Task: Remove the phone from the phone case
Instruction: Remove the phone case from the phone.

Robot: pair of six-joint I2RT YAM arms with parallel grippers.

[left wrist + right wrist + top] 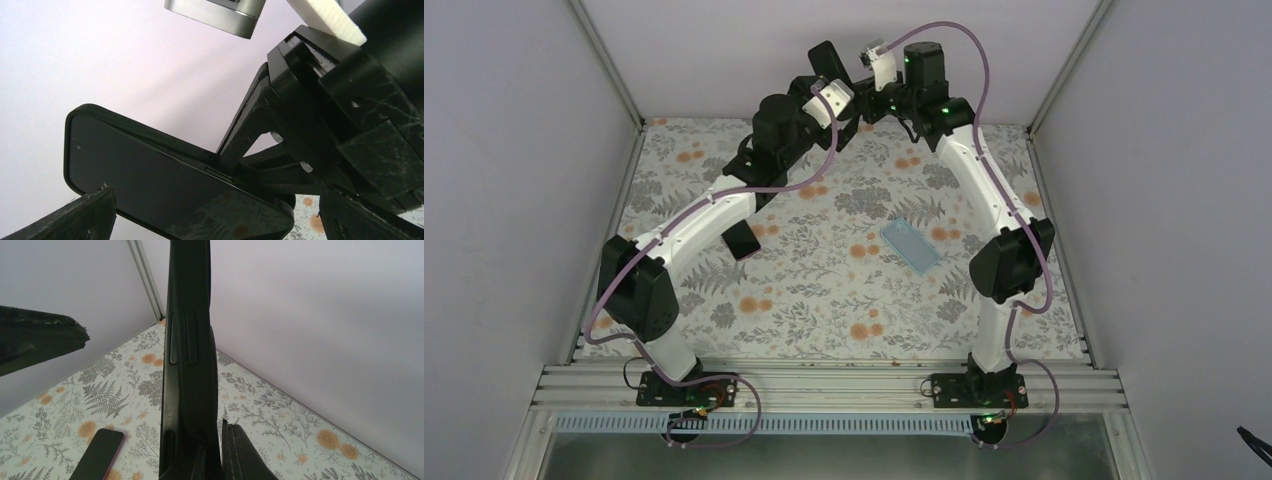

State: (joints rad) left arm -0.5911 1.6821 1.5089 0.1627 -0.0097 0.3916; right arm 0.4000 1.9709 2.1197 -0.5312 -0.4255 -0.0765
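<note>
A phone in a black case [165, 180] is held up in the air near the back wall, and it also shows in the top view [827, 58]. My right gripper [220, 455] is shut on the case's edge, which I see edge-on with its side buttons [182, 337]. My left gripper [215, 220] is open and straddles the phone's screen side. One of its fingers [75, 215] lies at the phone's lower edge. The other finger [360, 215] stands apart from the phone's corner. In the top view the two grippers, left [822, 82] and right [852, 72], meet.
A dark phone with a purple edge [742, 243] lies on the floral tablecloth at centre left and also shows in the right wrist view [100, 452]. A light blue case [910, 246] lies at centre right. White walls enclose the table on three sides.
</note>
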